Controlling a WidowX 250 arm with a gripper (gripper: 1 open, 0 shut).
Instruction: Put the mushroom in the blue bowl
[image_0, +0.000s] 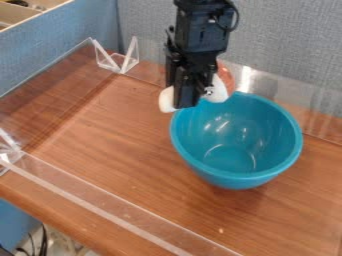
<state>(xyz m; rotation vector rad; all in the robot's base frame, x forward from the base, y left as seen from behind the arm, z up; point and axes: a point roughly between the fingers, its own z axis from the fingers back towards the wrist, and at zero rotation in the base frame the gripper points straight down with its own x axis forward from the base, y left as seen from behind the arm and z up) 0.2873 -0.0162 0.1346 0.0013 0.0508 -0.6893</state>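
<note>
Wooden table with one bowl

The brown wood-grain table (107, 140) carried the blue bowl (237, 140), which stood just below and right of the pincer (190, 96); clear acrylic walls (60, 75) edged it.

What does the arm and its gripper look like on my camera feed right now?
The arm is black and boxy, built of blocky segments with a dull matte finish. It narrows at the bottom into a black gripper with two short dark fingers. No markings or labels can be made out at this resolution, and the upper part of the arm runs out of the top of the frame.
</note>
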